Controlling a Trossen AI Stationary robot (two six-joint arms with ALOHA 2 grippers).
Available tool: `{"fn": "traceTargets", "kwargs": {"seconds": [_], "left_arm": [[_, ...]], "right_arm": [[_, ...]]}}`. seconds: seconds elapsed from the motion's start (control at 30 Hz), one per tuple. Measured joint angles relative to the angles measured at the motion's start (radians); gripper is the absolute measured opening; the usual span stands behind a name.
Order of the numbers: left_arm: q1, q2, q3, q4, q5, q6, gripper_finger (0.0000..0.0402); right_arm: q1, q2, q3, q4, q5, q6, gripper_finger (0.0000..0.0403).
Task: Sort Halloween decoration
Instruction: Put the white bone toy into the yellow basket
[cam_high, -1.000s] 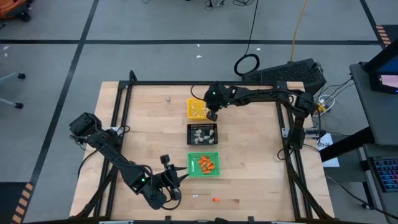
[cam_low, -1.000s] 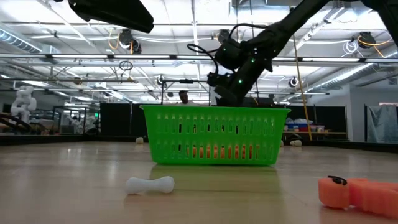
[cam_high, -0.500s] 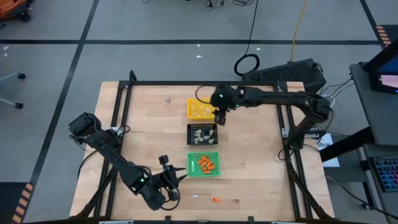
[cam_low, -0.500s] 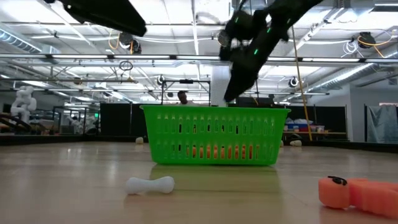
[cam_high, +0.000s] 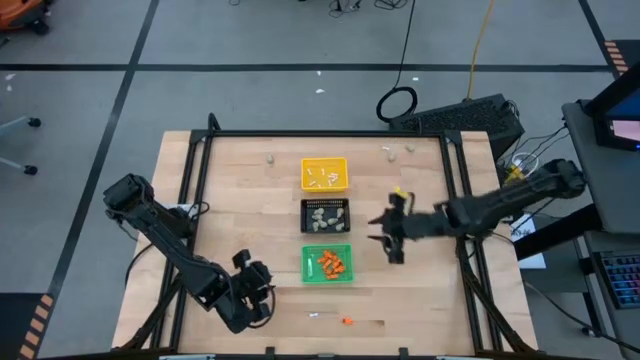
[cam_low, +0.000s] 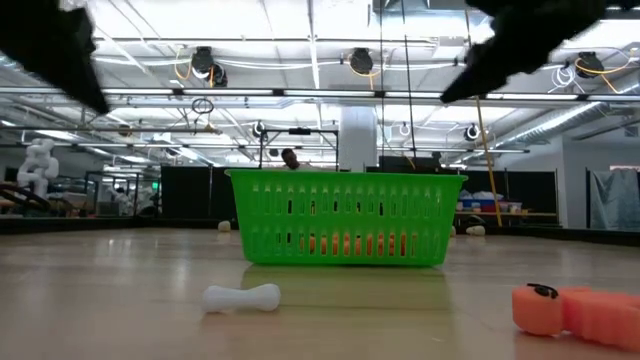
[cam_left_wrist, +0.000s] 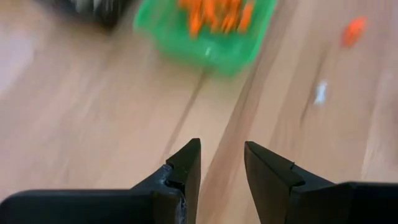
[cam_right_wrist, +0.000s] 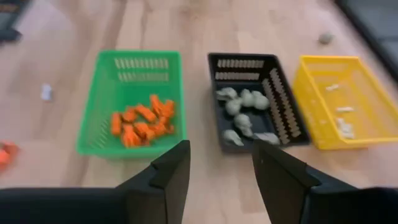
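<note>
3 slotted plastic trays on the wooden desk (cam_high: 240, 200): yellow tray (cam_high: 324, 173), black tray (cam_high: 326, 215), green tray (cam_high: 327, 263). Left gripper (cam_left_wrist: 222, 163) and right gripper (cam_right_wrist: 220, 163): empty, narrowly parted.

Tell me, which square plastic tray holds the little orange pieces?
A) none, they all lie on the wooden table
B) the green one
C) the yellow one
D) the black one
B: the right wrist view shows the heap of orange pieces inside the green mesh tray, while the black tray holds beige-grey lumps and the yellow tray thin white sticks.
</note>
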Motion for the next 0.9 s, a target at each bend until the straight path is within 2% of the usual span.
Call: {"fn": "traceTargets", "kwargs": {"seconds": [0.1, 0.17, 0.33, 0.5, 0.6, 0.73, 0.9], "left_arm": [[-0.002, 0.0, 0.0, -0.065, 0.081, -0.084, 0.0122], [-0.009, 0.0, 0.0, -0.096, 0.137, -0.083, 0.0122], [-0.035, -0.003, 0.0, -0.174, 0.304, 0.009, 0.0122], [-0.044, -0.003, 0.0, -0.248, 0.517, 0.0, 0.0122], [-0.045, -0.003, 0.0, -0.24, 0.525, -0.01, 0.0122], [-0.084, -0.003, 0.0, -0.255, 0.437, -0.037, 0.0122], [-0.135, -0.003, 0.0, -0.335, 0.454, -0.063, 0.0122]], "right_arm": [[0.097, -0.011, -0.062, 0.028, 0.143, 0.005, 0.0157], [0.138, -0.004, -0.088, 0.049, 0.203, 0.005, 0.0157], [0.191, 0.027, -0.096, 0.072, 0.225, 0.005, 0.0157], [0.23, 0.066, -0.096, 0.14, 0.224, 0.005, 0.0157], [0.252, 0.095, -0.096, 0.183, 0.224, 0.005, 0.0157], [0.272, 0.133, -0.096, 0.231, 0.203, -0.018, 0.0157], [0.292, 0.152, -0.096, 0.241, 0.198, -0.021, 0.0157]]}}
